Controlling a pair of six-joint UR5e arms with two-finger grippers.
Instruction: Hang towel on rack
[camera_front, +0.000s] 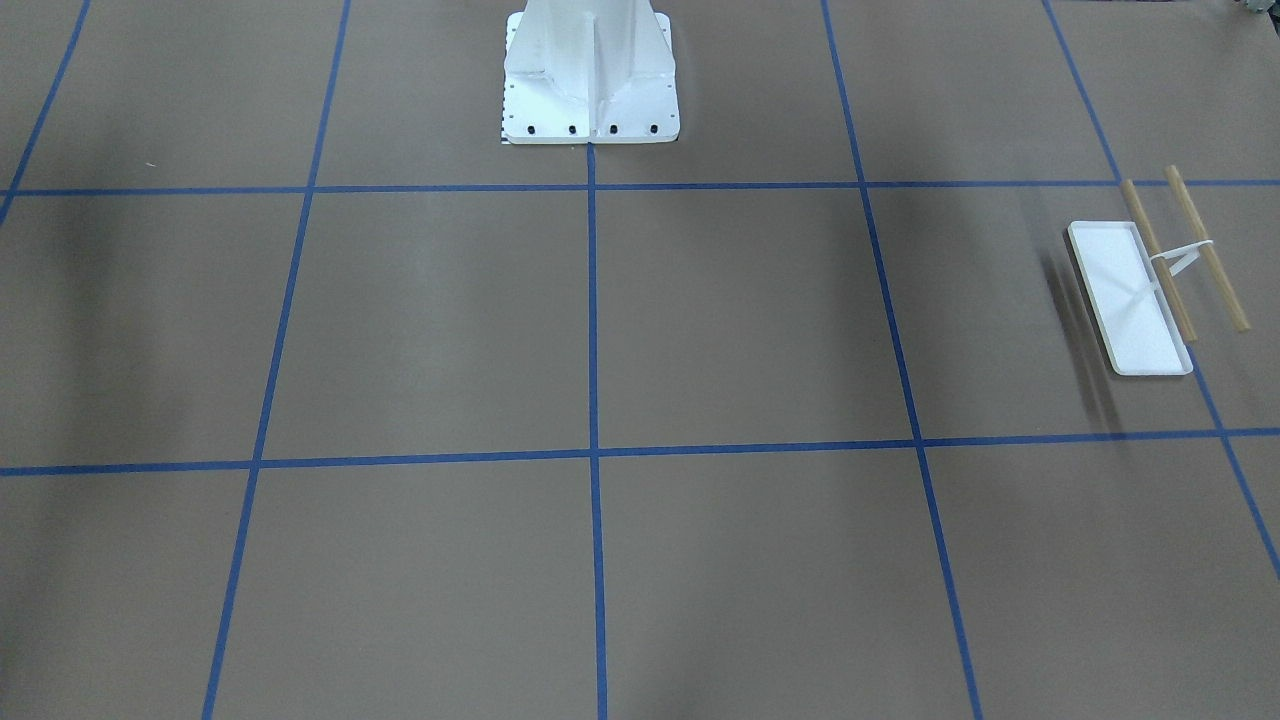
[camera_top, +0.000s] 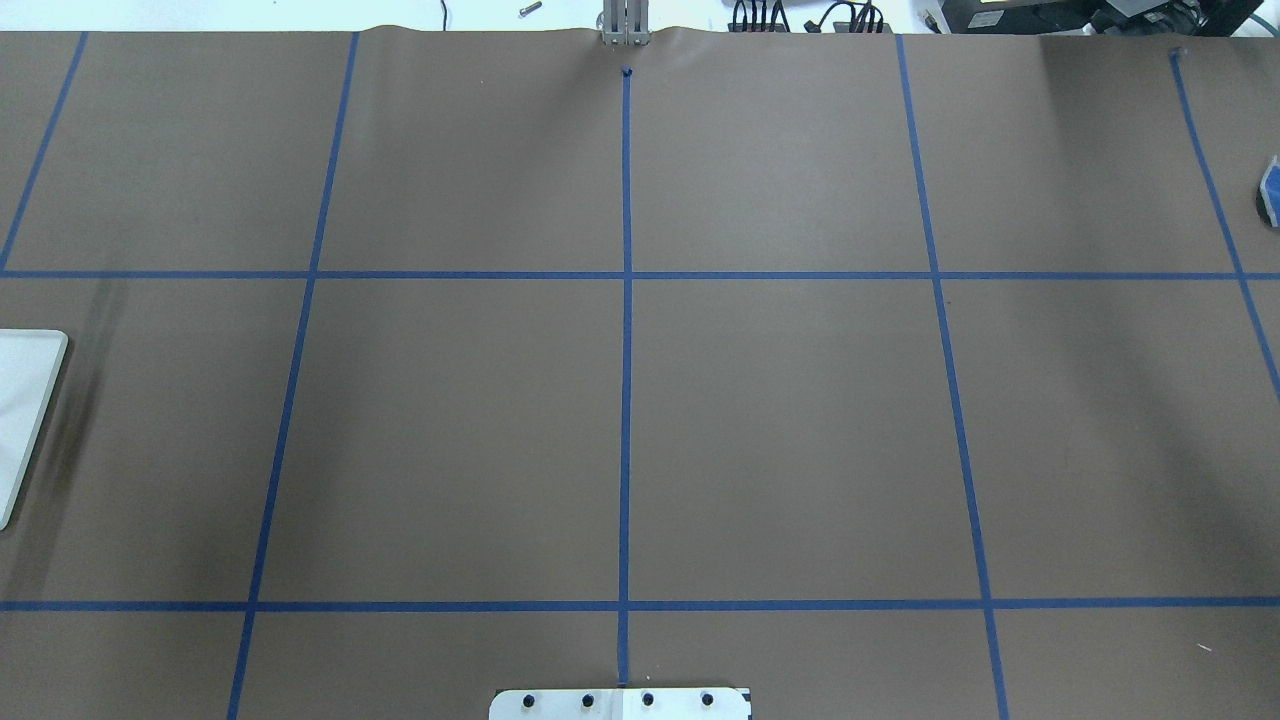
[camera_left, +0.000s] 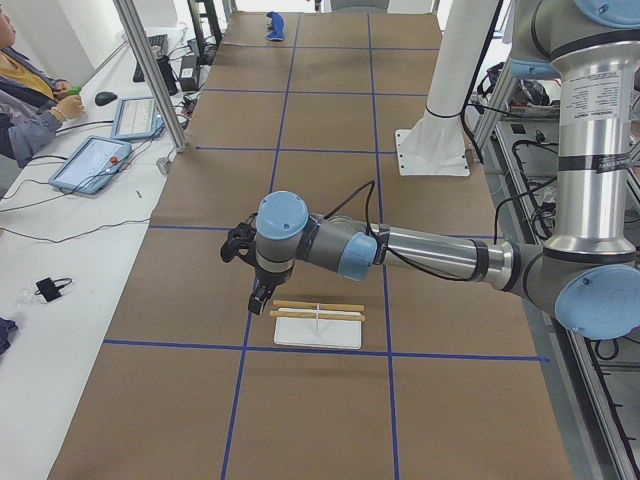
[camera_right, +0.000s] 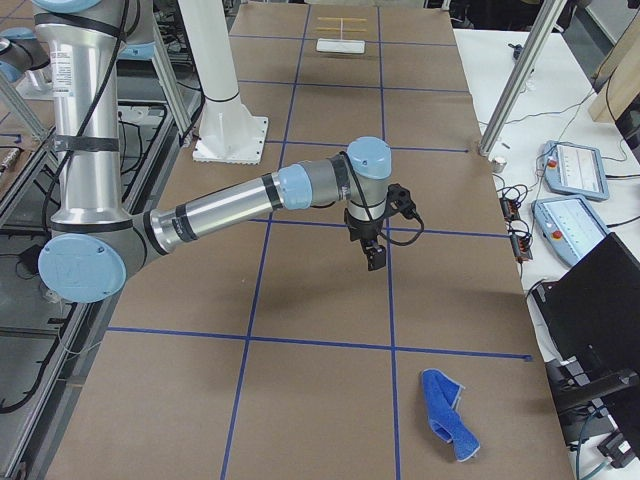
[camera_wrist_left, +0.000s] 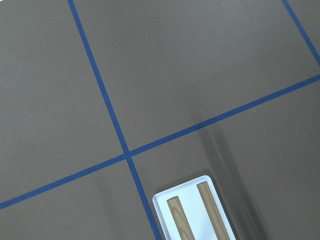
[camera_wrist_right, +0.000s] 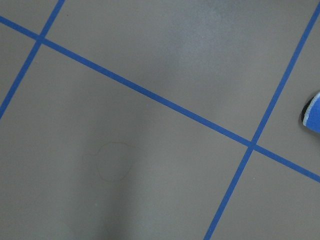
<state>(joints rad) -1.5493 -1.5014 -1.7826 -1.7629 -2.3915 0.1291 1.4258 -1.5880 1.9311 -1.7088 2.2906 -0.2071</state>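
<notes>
1. The towel (camera_right: 447, 413) lay bunched in a long, loose fold on the counter (camera_front: 440, 330). It was near the corner where the robot's right-hand end meets the operators' edge. It was blue with a pale edging.
2. In the overhead view only a sliver of the towel showed, at the counter's right end.
3. The rack (camera_front: 1150, 285) stood at the opposite end, on the robot's left, about midway between the robot's edge and the operators' edge. Towel and rack were well apart.
4. The rack's white tray (camera_front: 1125, 300) sat flat on the counter. Two wooden bars (camera_left: 318, 310) ran side by side above it on a thin white upright, and nothing hung on them.
5. The left arm (camera_left: 420, 250) reached out over that end of the counter. The left end effector (camera_left: 259, 303) pointed down well above the bars, toward the operators' side.
6. That end effector was well clear of the bars. It showed only from the side, so I cannot tell whether it was open or closed.
7. The right arm (camera_right: 230, 205) stretched over the counter's right half. The right end effector (camera_right: 375, 260) hung above the surface, well apart from the towel. Its state cannot be told either.
8. A white pedestal (camera_front: 590, 90) was bolted at the middle of the robot's edge.
9. Blue tape lines (camera_front: 592, 300) divided the brown counter into squares.
</notes>
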